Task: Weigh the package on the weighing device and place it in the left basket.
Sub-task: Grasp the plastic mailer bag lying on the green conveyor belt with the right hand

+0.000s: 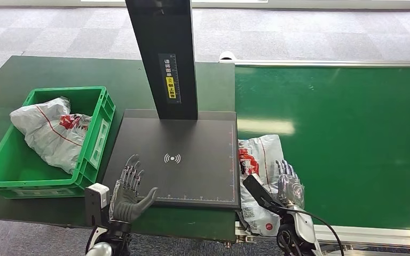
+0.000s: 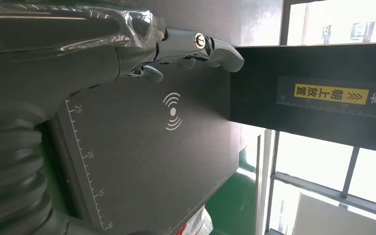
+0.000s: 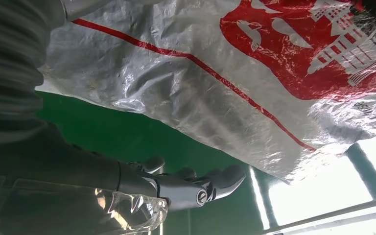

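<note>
One package [image 1: 259, 160], a crinkled silver-white plastic bag with red print, lies on the green conveyor belt [image 1: 352, 138] just beside the right edge of the weighing device [image 1: 181, 160]. The right hand [image 1: 288, 181] is at the package's right side with fingers extended, gripping nothing; whether it touches the bag I cannot tell. The left hand [image 1: 131, 186] hovers over the near left corner of the dark scale platform, fingers spread, empty. One green basket [image 1: 93, 154] stands left on the bench [image 1: 42, 74], holding a second similar bag [image 1: 50, 130].
</note>
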